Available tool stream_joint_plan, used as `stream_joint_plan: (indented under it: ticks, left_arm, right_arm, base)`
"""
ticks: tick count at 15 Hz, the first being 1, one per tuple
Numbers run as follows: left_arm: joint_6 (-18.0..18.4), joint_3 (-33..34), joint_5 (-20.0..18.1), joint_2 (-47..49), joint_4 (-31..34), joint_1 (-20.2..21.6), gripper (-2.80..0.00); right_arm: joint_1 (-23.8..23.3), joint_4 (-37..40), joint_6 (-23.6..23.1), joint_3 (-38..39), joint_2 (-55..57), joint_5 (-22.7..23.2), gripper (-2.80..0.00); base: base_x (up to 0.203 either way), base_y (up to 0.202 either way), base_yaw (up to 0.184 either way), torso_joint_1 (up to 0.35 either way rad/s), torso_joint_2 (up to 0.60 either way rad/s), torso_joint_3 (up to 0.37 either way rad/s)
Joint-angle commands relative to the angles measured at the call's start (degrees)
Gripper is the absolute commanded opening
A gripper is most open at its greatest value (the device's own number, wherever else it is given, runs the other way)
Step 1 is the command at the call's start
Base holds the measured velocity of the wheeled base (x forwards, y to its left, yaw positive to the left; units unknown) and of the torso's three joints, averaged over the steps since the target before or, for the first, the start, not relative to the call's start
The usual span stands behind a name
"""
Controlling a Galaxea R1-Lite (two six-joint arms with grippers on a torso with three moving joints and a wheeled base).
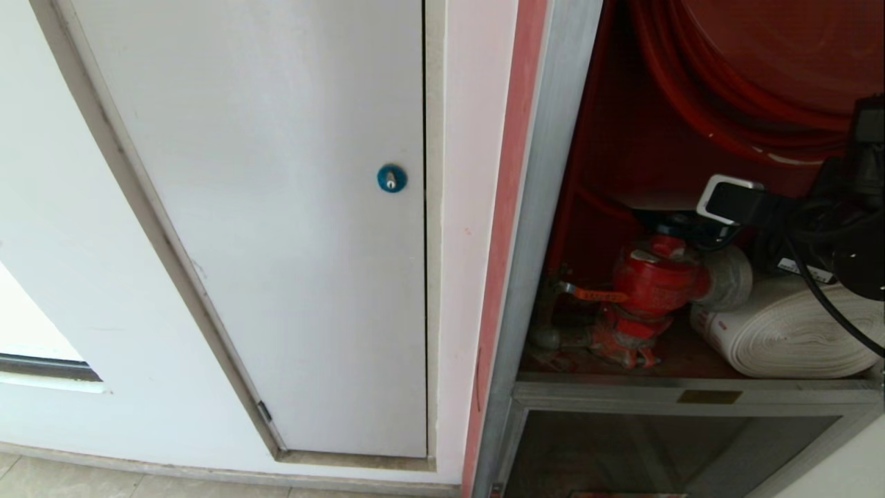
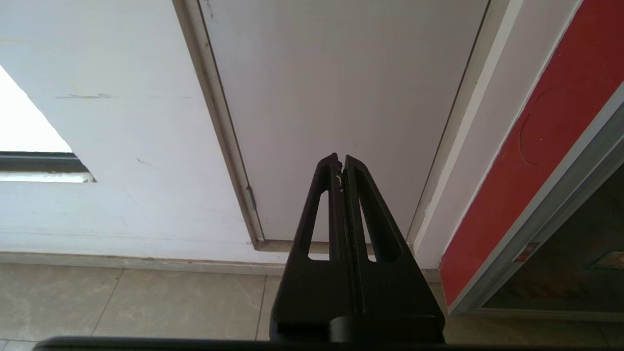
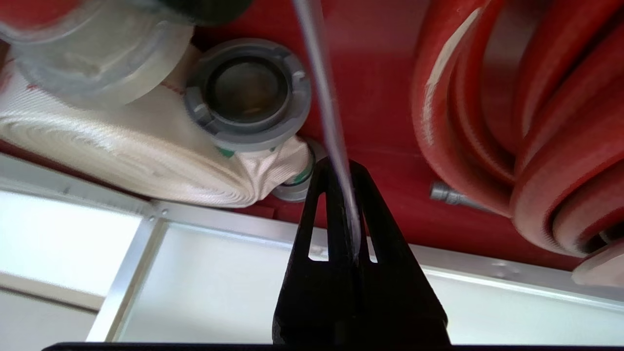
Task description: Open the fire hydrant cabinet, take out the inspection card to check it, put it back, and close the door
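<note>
Thin white inspection card [image 3: 325, 97] seen edge-on, pinched between closed fingers of right end effector [image 3: 344, 170], held inside open silver-framed, red-lined fire hydrant cabinet [image 1: 546, 207]. Grip at card's edge judged to leave face free for checking. Card held near white rolled hose [image 3: 122, 151] with grey coupling [image 3: 248, 92]; red hose reel [image 3: 536, 122] alongside, red valve [image 1: 650, 283] nearby. Left end effector [image 2: 341, 168] shut, empty, parked before plain white panel door [image 1: 276, 207].
</note>
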Motion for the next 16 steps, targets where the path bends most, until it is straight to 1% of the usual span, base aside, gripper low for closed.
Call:
stream_joint_plan:
  ticks: [1, 5, 11, 16]
  left_arm:
    - [0.01, -0.02, -0.02, 0.07, 0.00, 0.00, -2.80]
    - [0.01, -0.02, 0.01, 0.07, 0.00, 0.00, -2.80]
    - [0.01, -0.01, -0.02, 0.07, 0.00, 0.00, -2.80]
    - [0.01, -0.02, -0.02, 0.07, 0.00, 0.00, -2.80]
  right_arm:
    - [0.01, -1.07, -0.93, 0.16, 1.01, -0.23, -2.80]
    - [-0.72, -1.56, -1.02, 0.05, 1.73, -0.02, -2.80]
    - [-2.10, -6.25, -1.10, -0.10, 4.17, 1.26, -2.80]
    - [-2.10, -6.35, -1.03, 0.16, 3.73, 1.81, -2.80]
  base:
    - [0.000, 0.000, 0.000, 0.000, 0.00, 0.000]
    - [0.000, 0.000, 0.000, 0.000, 0.00, 0.000]
    - [0.000, 0.000, 0.000, 0.000, 0.00, 0.000]
    - [0.000, 0.000, 0.000, 0.000, 0.00, 0.000]
